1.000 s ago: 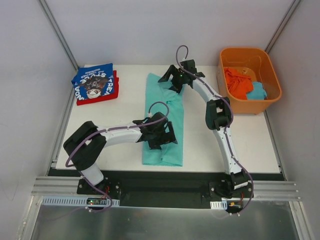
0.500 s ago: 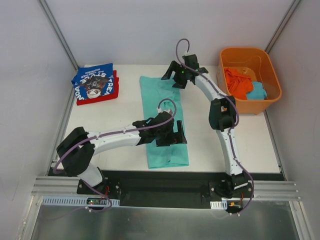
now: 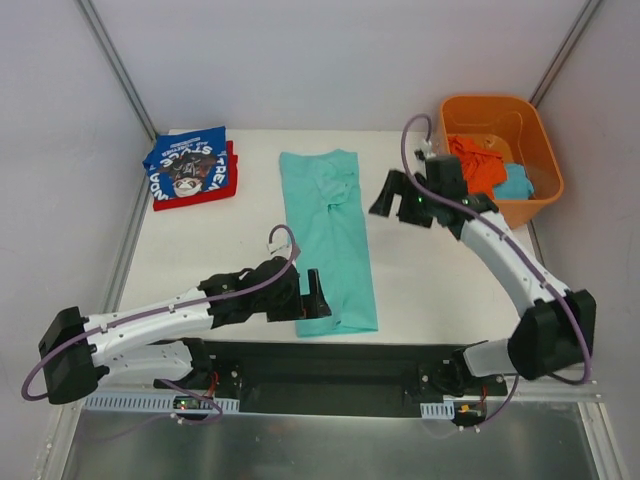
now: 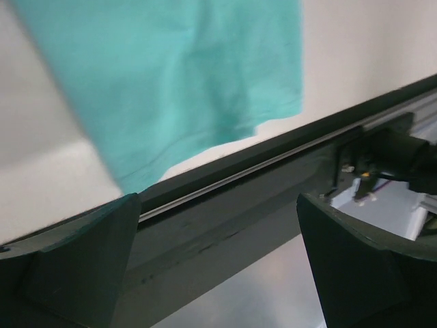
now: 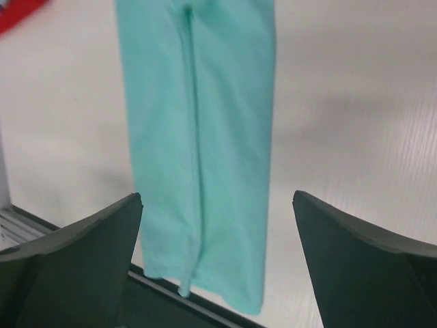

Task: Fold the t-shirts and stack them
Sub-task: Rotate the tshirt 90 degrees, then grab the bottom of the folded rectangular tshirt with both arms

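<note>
T-shirts number three on the counter [image 3: 470,290] in the top view. One mint-teal t-shirt [image 3: 328,240] lies at the centre as a long narrow strip, its hem close to the near edge. One royal-blue t-shirt [image 3: 190,165] with white lettering is laid folded upon one red t-shirt [image 3: 175,203] at the far-left corner. That stack is judged to be set there so that the middle is kept for folding. The strip shape suggests that the sides are already turned in and a crosswise fold is yet to be made. One orange plastic tub [image 3: 500,215] is placed at the far right, holding one orange cloth [image 3: 475,165] and one light-blue cloth [image 3: 515,183], whose kind cannot be told. Two grippers are counted: the left gripper [image 3: 310,295] is held spread just beside the near-left hem corner, and the right gripper [image 3: 392,200] is held spread to the right of the collar end, apart from it; nothing is pinched by either. In the left wrist view, the spread left gripper [image 4: 217,205] is seen empty over the counter's dark front rail, with the mint-teal hem [image 4: 184,75] beyond it. In the right wrist view, the empty right gripper [image 5: 217,198] is seen above the strip [image 5: 205,137], probably poised for an end to be taken.
</note>
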Action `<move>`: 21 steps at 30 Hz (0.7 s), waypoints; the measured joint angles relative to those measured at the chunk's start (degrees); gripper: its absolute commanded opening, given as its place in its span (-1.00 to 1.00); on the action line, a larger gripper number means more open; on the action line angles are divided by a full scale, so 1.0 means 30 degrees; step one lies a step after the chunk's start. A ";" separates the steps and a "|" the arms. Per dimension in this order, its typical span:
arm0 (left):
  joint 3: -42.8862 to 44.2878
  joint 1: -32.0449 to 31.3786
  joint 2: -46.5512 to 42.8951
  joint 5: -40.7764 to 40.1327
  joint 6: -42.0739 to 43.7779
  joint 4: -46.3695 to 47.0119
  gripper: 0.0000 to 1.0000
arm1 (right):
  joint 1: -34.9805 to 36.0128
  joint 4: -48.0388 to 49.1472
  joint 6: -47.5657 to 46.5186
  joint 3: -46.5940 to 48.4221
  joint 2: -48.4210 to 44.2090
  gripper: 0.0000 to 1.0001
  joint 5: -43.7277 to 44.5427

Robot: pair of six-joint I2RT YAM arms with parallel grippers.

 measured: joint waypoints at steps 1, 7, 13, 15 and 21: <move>-0.0503 0.0000 -0.0211 0.0000 -0.0233 -0.0262 0.99 | 0.0153 -0.0138 0.0036 -0.1588 -0.0976 0.93 0.0175; -0.2404 0.0000 0.0386 0.0073 -0.1574 -0.1749 0.65 | 0.2769 -0.1202 0.0619 -0.9741 -0.4925 0.93 0.1173; -0.2295 0.0000 0.3475 0.0066 -0.2004 -0.1712 -0.09 | 0.5785 -0.1428 0.1960 -1.2320 -0.6215 0.98 0.1144; -0.1865 0.0000 0.4473 0.0124 -0.2098 -0.1894 -0.42 | 0.6528 -0.1457 0.2492 -1.2932 -0.6375 0.93 0.1158; -0.1297 0.0000 0.5610 0.0146 -0.2193 -0.1610 -1.00 | 0.8051 -0.1406 0.3322 -1.3435 -0.6069 0.66 0.1173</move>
